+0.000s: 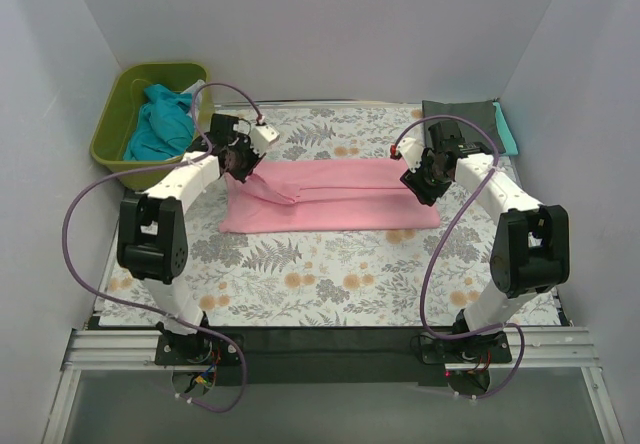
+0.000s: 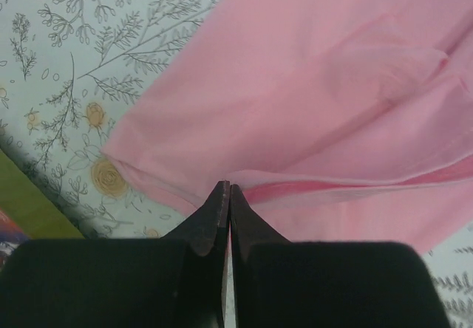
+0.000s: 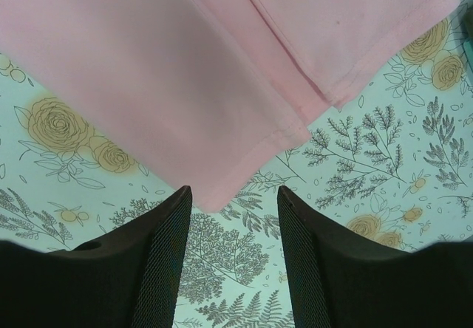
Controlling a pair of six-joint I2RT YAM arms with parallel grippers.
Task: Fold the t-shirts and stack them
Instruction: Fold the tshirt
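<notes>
The pink t-shirt (image 1: 330, 196) lies folded into a long band across the middle of the table. My left gripper (image 1: 240, 163) is at its left end. In the left wrist view the gripper (image 2: 228, 188) is shut, its tips pinching a raised fold of the pink t-shirt (image 2: 318, 99). My right gripper (image 1: 421, 180) is at the shirt's right end. In the right wrist view it (image 3: 234, 189) is open and empty, with a corner of the pink t-shirt (image 3: 170, 84) just ahead of the jaws. A dark grey t-shirt (image 1: 462, 117) lies folded at the back right on a teal one (image 1: 508, 130).
An olive-green tub (image 1: 118, 124) stands at the back left with a crumpled teal t-shirt (image 1: 160, 124) in it. The floral table cloth (image 1: 330, 274) covers the table. White walls close in on three sides.
</notes>
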